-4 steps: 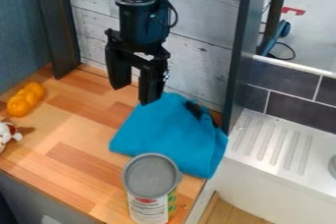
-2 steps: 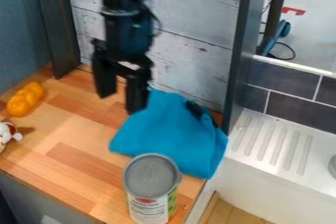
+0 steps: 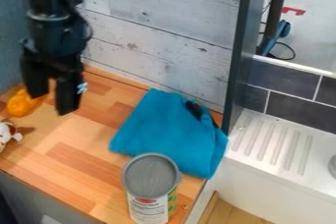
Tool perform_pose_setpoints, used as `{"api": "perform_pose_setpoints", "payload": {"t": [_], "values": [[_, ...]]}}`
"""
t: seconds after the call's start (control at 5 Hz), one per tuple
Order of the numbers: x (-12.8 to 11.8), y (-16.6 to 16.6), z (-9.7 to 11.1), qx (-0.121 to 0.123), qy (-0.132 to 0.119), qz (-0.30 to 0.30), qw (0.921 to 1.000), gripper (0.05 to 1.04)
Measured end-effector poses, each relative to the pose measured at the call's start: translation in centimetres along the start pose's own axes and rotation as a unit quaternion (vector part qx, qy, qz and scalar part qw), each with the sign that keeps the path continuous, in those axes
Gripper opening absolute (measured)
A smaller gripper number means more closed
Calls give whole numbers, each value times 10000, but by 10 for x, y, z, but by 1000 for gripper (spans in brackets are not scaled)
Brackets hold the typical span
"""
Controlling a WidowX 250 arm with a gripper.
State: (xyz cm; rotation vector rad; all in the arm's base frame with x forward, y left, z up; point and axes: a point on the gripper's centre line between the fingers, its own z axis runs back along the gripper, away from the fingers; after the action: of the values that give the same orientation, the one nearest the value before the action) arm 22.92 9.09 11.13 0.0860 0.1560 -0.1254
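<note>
Near the view's left edge, above the light and reddish-brown wooden counter (image 3: pixel 72 154), the black two-finger gripper (image 3: pixel 54 101) hangs with its fingers (image 3: pixel 68 96) pointing down. They stand apart, with an open gap between them, and hold nothing. Nearest to them is a glossy orange-yellow, rounded, lumpy object (image 3: pixel 21 105); it lies on the counter just to the view's left of the fingers and is partly hidden behind one of them. Whether they touch it cannot be told. Below the fingers in the view, a white and brown toy (image 3: pixel 5 133) sits at the left edge, partly cut off. Well to the right of the fingers, a bright blue folded cloth (image 3: pixel 164 132) with a black patch lies on the counter. Farther from the fingers, at the cloth's lower edge in the view, a cylindrical can (image 3: pixel 150 203) with a grey lid and a printed label stands upright. Behind the fingers rises a whitewashed plank wall (image 3: pixel 164 46), bounded by a dark upright post (image 3: pixel 238 51). Beyond the post, farthest right of the fingers, is a white ridged draining surface (image 3: pixel 263 161) below dark grey tiles (image 3: pixel 289 78).
</note>
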Motion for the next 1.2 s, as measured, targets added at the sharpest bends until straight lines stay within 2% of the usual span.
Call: {"api": "perform_pose_setpoints", "payload": {"t": [0.2,0.4,0.6,0.8,1.0,1.2], "values": [[-19,26,-6,227,390,228,9987,1000],[-34,59,-12,335,314,542,9975,1000],[-39,78,-26,370,294,659,9967,1000],[-43,98,-49,236,178,945,9951,1000],[-32,99,-71,-71,238,1124,9934,1000],[-22,95,-85,-514,292,1389,9885,1000]]}}
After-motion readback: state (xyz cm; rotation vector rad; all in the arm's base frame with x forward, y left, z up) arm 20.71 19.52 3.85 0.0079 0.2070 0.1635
